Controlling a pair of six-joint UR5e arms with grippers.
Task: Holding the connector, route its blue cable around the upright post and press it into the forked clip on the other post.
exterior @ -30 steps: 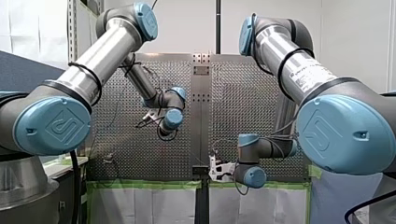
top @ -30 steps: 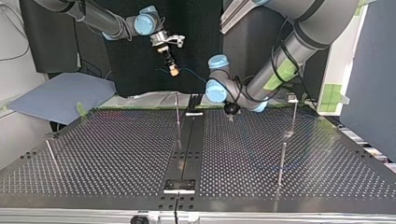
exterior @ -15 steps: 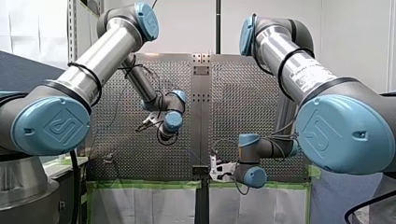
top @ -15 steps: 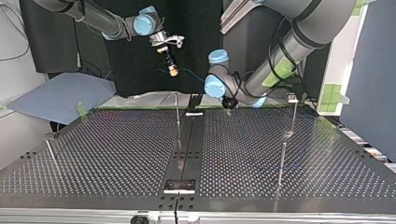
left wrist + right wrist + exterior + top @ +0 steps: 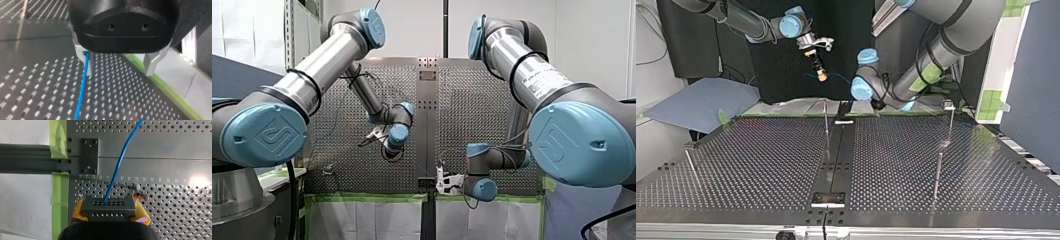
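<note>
Connector (image 5: 108,207): a small grey block, judged light and rigid. It is clamped across its side faces by the yellow pads (image 5: 141,213) of my right gripper (image 5: 109,211), whose fingers are closed on it above the bench (image 5: 175,150).
Blue cable (image 5: 117,167): seen leaving the connector's perforated face. It is judged thin, limp and easily kinked, so it is better guided a short way along from the connector than pulled.
My left gripper (image 5: 117,65): its metal fingers (image 5: 152,62) are spread wide; the cable from the connector is passed beside one finger, unclamped.
Upright post (image 5: 826,120): placed near the connector, lower.
Clip post (image 5: 950,120): set well apart from the connector.
Views compared: grip and cable are shown clearly only by the wrist views, both posts only by the top view.
</note>
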